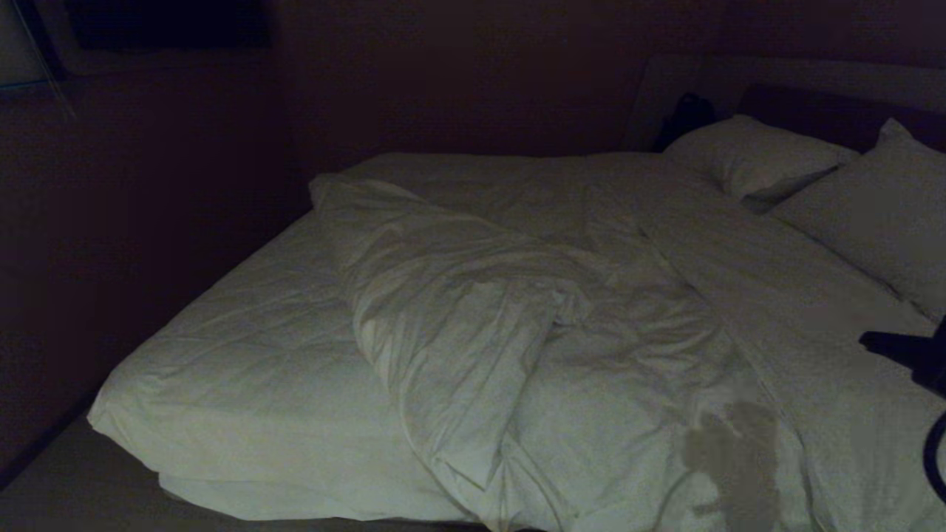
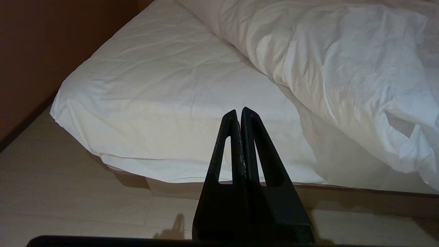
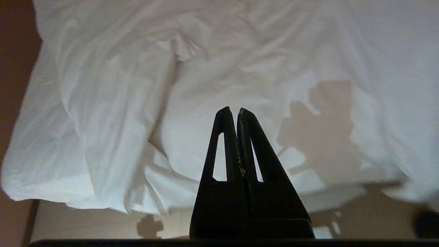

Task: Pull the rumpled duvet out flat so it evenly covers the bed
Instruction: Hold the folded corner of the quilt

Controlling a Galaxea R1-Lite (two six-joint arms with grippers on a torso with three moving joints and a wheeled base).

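Note:
The white duvet (image 1: 473,325) lies rumpled on the bed (image 1: 244,355), bunched into a thick ridge running from the far left to the near edge. It leaves the left strip of mattress (image 2: 154,96) bare. My right gripper (image 3: 233,109) is shut with nothing in it and hovers over the creased duvet (image 3: 205,68) near the bed's front edge. In the head view only a dark part of the right arm (image 1: 933,369) shows at the right border. My left gripper (image 2: 239,110) is shut and empty, held off the bed before its near left corner, beside the duvet (image 2: 343,68).
Two white pillows (image 1: 754,159) (image 1: 879,214) lean at the far right against the dark headboard (image 1: 813,81). Pale floor (image 2: 68,192) runs along the bed's front, and a dark wall stands to the left. The arm's shadow (image 1: 732,451) falls on the duvet.

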